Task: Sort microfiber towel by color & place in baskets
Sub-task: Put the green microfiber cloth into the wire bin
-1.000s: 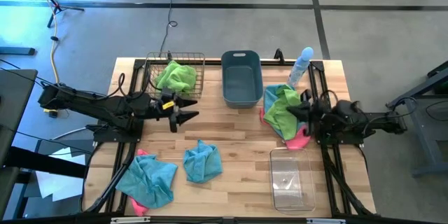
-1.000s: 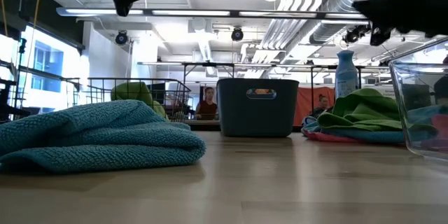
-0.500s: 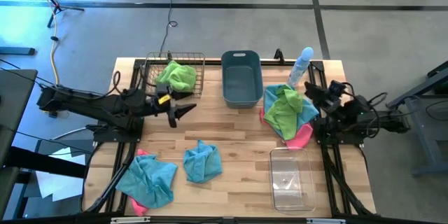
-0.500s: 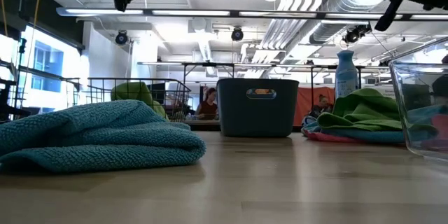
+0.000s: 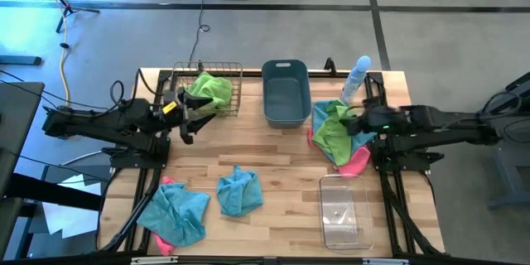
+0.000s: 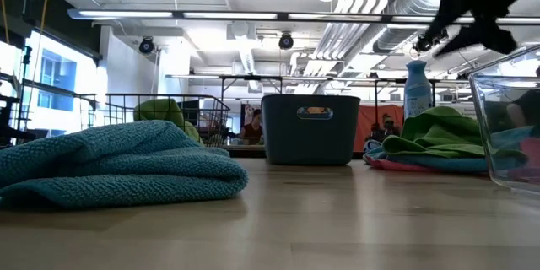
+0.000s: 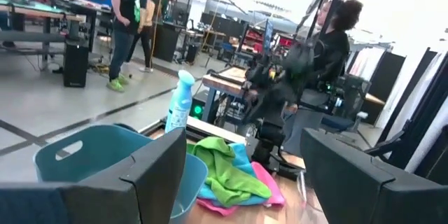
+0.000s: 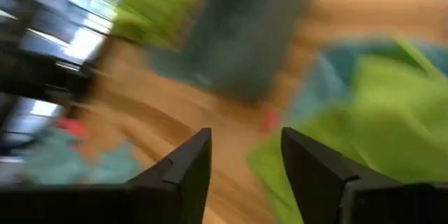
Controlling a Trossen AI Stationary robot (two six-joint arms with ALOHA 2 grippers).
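A lime green towel (image 5: 208, 90) lies in the wire basket (image 5: 233, 99) at the far left. Beside it stands the slate-blue tub (image 5: 286, 95), and the clear bin (image 5: 344, 211) sits near the front right. At the right, a green towel (image 5: 334, 130) tops a pile with a blue one (image 5: 320, 113) and a pink one (image 5: 355, 164). More blue towels (image 5: 240, 190) (image 5: 178, 213) lie near the front. My right gripper (image 8: 245, 140) hovers open above the pile (image 6: 439, 139). My left gripper (image 5: 184, 122) is open in the air by the basket's near side.
A pale blue spray bottle (image 5: 357, 75) stands at the far right, behind the pile. A bit of pink towel (image 5: 170, 184) shows under the front-left blue towel. Bare wood lies between the tub and the front towels. People and desks show in the room beyond.
My right gripper has sunk a little above the right-hand pile and begun to open, now over the green towel. My left gripper has drawn back toward the left and far edge, nearer the wire basket. No towel has moved.
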